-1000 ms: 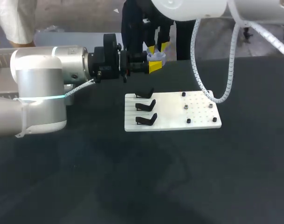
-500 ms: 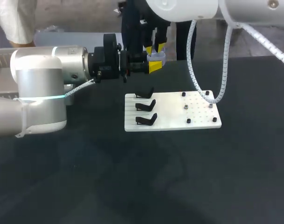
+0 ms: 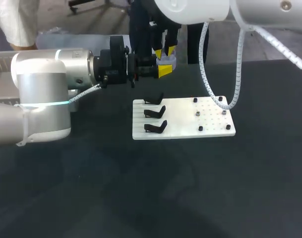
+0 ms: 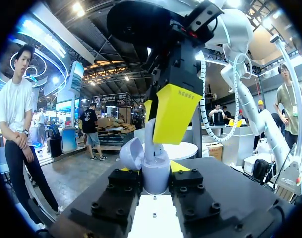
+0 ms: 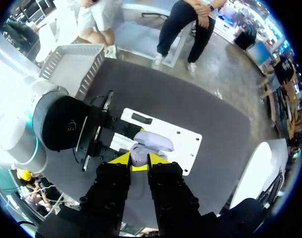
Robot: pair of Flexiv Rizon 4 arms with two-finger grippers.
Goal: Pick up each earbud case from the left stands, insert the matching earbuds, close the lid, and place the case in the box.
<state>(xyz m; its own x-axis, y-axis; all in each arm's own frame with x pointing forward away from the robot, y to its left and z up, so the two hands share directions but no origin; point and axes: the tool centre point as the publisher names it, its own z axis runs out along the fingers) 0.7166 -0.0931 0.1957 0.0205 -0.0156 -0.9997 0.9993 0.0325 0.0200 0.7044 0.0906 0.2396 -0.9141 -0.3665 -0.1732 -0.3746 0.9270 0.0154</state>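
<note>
A pale lavender earbud case [image 3: 166, 62] with its lid [image 4: 133, 153] tipped open is held above the table's far side. My left gripper [image 3: 164, 70], lying level, is shut on the case's lower half [image 4: 155, 176]. My right gripper [image 3: 165, 51] points straight down over the open case [image 5: 153, 142]. Its yellow fingers [image 4: 175, 111] pinch a small white earbud [image 4: 150, 144], whose lower end dips into the case. Under both grippers lies the white board [image 3: 183, 130]. The three black stands [image 3: 154, 112] on its left side carry nothing.
Small dark pegs [image 3: 200, 128] and a grey ring [image 3: 196, 113] sit on the board's right half. A grey mesh tray [image 5: 71, 67] stands off the table's far left corner. My right arm's white cable [image 3: 238, 69] hangs over the board's far right corner.
My right arm has shifted a little to the left over the case. The left arm and the case have stayed still.
</note>
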